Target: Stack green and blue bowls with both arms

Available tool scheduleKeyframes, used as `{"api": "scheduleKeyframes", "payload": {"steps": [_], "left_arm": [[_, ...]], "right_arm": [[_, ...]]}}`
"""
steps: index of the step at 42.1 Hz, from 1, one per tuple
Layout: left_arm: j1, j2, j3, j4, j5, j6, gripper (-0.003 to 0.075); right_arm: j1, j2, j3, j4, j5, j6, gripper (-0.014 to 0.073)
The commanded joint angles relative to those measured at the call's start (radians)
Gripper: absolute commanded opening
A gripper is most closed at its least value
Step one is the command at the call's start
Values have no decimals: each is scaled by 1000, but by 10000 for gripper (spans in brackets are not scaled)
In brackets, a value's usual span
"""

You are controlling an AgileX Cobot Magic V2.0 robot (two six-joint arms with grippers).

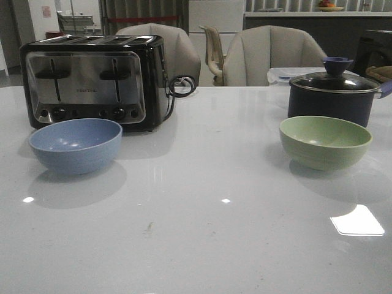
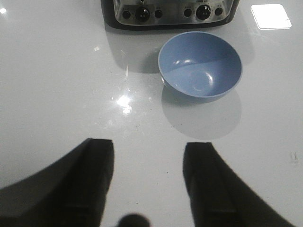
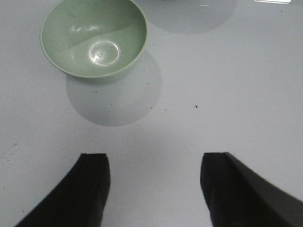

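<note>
Matte blue bowl (image 1: 76, 144) upright, empty; sage green bowl (image 1: 325, 141) likewise, well apart

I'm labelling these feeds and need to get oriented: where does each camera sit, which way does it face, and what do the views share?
Front view: behind the table, facing forward over the blue bowl, green bowl, toaster and pot; no arm shows.
Left wrist view: on the left arm, looking down past the open left gripper; shares the blue bowl and toaster with the front view.
Right wrist view: on the right arm, looking down past the open right gripper; shares the green bowl with the front view.
</note>
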State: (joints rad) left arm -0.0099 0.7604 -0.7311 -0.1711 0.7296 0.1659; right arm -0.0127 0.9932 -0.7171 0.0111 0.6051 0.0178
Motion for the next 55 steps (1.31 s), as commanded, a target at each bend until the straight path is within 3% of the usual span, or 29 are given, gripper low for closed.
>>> {"api": "scheduleKeyframes", "payload": {"steps": [1, 24, 39, 42, 49, 55], "left_arm": [[1, 0, -32, -19, -87, -8, 499], [1, 0, -32, -19, -116, -8, 490], [1, 0, -32, -19, -112, -8, 490], [1, 0, -32, -22, -111, -8, 490], [1, 0, -32, -28, -111, -8, 490], [1, 0, -32, -28, -111, -8, 490]], "right_arm": [[-4, 77, -76, 16, -75, -2, 550], [-20, 672, -546, 95, 32, -2, 550], [-27, 923, -751, 93, 94, -18, 545], [-27, 943, -766, 93, 95, -18, 499], [-27, 956, -776, 93, 86, -18, 297], [-27, 956, -776, 95, 86, -18, 192]]}}
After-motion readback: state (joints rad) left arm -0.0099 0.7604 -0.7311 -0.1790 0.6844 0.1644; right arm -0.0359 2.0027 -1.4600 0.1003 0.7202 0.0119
